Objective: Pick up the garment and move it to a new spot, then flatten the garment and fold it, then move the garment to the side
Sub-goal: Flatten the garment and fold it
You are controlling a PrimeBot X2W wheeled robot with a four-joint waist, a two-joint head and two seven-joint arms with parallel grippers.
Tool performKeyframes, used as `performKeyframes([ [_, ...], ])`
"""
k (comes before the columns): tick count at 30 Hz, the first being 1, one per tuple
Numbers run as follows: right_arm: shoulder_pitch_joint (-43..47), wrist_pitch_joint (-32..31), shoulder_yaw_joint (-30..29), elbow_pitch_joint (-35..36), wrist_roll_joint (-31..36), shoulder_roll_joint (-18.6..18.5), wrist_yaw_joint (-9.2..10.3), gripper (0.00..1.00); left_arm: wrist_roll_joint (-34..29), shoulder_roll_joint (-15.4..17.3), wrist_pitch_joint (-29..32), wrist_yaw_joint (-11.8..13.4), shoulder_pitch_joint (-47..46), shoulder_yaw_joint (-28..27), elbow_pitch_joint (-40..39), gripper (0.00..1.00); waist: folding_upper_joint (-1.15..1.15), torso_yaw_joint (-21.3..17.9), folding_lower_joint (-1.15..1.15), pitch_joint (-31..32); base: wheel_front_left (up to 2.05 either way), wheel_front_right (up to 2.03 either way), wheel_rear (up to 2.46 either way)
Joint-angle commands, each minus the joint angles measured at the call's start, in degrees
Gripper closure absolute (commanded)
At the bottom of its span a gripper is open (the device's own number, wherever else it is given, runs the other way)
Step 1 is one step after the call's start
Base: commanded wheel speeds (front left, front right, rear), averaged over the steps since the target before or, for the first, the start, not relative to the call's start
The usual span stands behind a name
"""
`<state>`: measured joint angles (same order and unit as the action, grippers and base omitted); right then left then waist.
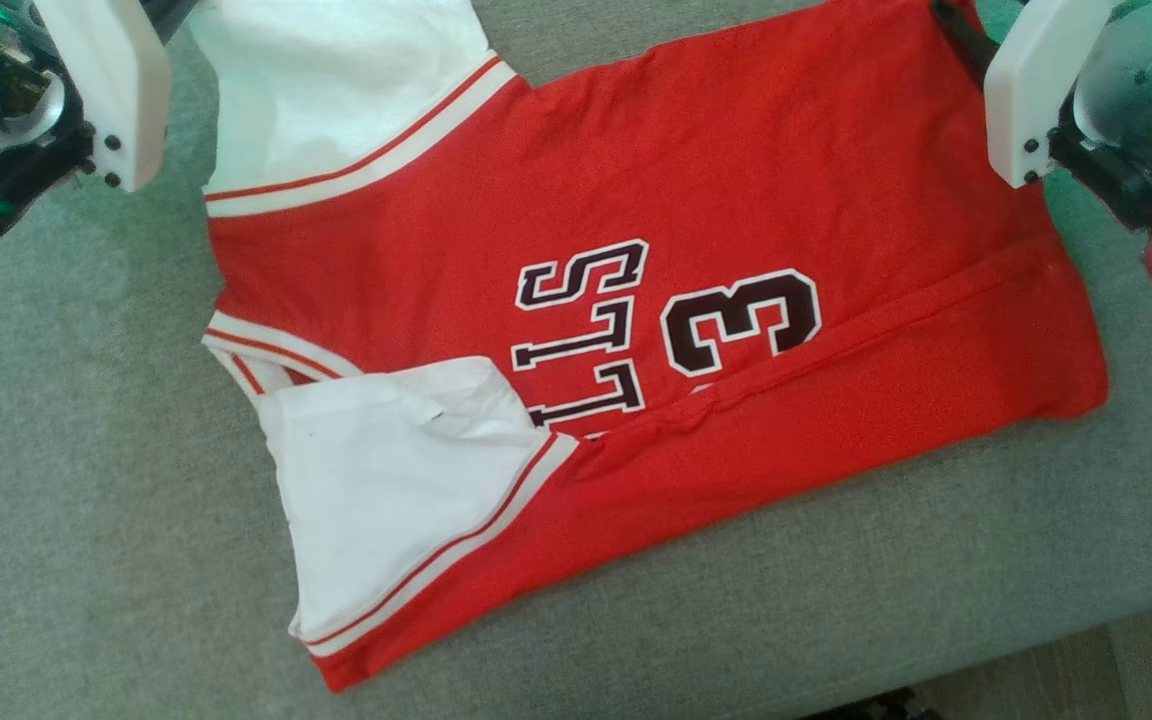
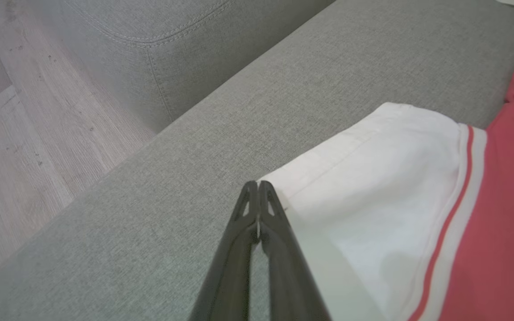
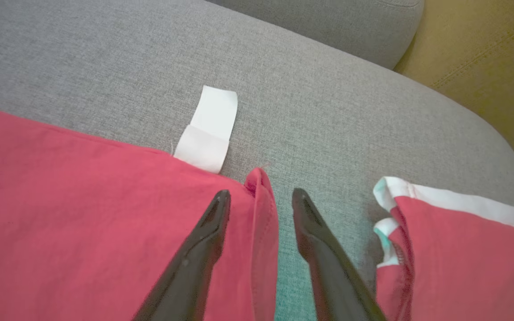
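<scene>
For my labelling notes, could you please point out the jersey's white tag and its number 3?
white tag (image 3: 214,107): right wrist view, on its upper half.
number 3 (image 1: 741,322): head view, on the digit's middle.

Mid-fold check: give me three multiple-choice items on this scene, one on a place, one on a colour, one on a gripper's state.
1. Where does the jersey lie?
A. on the wooden floor
B. on the grey sofa cushion
C. on a table

2. What colour are its sleeves?
A. white
B. black
C. yellow

3. How does the right gripper stand?
A. shut, fingertips together
B. open, fingers either side of the red hem
C. shut on the white label

Answers:
1. B, grey fabric shows all round the jersey.
2. A, both sleeves are white with red-striped trim.
3. B, the right wrist view shows a clear gap between its fingertips.
</scene>
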<state>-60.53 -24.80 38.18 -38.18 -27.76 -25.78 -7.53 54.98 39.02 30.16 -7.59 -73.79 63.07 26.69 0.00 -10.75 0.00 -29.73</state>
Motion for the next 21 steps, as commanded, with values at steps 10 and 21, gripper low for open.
performKeyframes([
  [10, -3.36, 1.44, 3.02, -2.88, -2.52, -0.06, 0.04, 0.55, 2.06, 1.47, -2.17, 0.10, -4.71, 0.64, 0.38, 1.00, 0.00, 0.88, 0.00, -0.09, 0.00, 0.00, 0.00],
  [21, -4.99, 3.28, 5.01, -6.06, -3.87, 0.13, 0.04, 0.83, 4.01, 0.96, -3.74, 0.10, -5.92, 3.86, 1.66, 1.00, 0.00, 1.50, 0.00, 0.41, 0.00, 0.00, 0.00],
])
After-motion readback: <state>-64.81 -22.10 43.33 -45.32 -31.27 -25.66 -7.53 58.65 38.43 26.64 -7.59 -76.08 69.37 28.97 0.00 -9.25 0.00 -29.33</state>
